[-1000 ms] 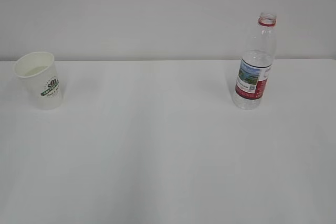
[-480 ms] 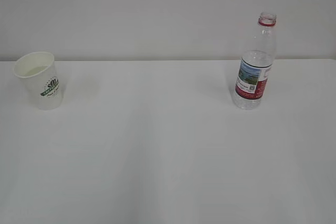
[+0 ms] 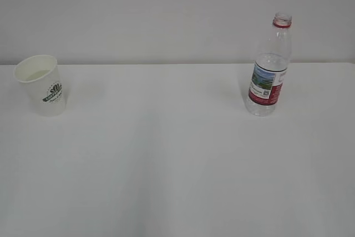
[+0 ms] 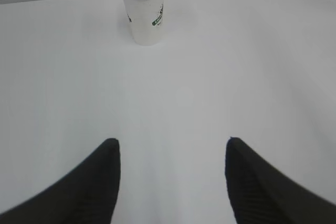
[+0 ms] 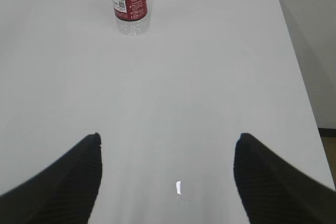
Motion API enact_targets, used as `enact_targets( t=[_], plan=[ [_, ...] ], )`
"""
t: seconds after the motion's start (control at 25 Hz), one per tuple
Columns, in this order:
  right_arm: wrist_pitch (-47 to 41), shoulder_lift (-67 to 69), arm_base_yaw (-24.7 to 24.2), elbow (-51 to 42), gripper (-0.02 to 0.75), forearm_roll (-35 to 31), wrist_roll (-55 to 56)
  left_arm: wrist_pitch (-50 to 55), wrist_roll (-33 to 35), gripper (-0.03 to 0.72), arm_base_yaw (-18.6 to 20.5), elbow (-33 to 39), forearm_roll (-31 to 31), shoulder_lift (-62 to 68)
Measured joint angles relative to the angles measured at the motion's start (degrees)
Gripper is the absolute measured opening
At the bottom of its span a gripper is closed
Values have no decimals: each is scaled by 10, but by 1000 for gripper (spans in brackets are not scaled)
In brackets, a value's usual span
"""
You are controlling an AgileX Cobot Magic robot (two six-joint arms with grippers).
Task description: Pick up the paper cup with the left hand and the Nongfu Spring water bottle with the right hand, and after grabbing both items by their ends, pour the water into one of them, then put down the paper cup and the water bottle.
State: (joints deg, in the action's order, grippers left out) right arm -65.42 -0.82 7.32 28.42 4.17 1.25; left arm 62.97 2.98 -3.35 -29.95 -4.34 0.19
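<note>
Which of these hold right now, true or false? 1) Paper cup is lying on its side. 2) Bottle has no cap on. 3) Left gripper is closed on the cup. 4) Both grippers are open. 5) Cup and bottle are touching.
1) False: the paper cup stands upright on the table.
2) True: the water bottle shows an open neck.
3) False: the left gripper is well short of the cup, holding nothing.
4) True: the right gripper is open too.
5) False: they stand far apart.
</note>
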Motion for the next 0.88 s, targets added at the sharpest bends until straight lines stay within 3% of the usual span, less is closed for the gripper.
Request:
enact_targets(
  t=[0.88],
  plan=[
    [0, -1, 0, 0, 587, -4, -12, 0, 0, 453, 0, 0, 0, 0]
  ],
)
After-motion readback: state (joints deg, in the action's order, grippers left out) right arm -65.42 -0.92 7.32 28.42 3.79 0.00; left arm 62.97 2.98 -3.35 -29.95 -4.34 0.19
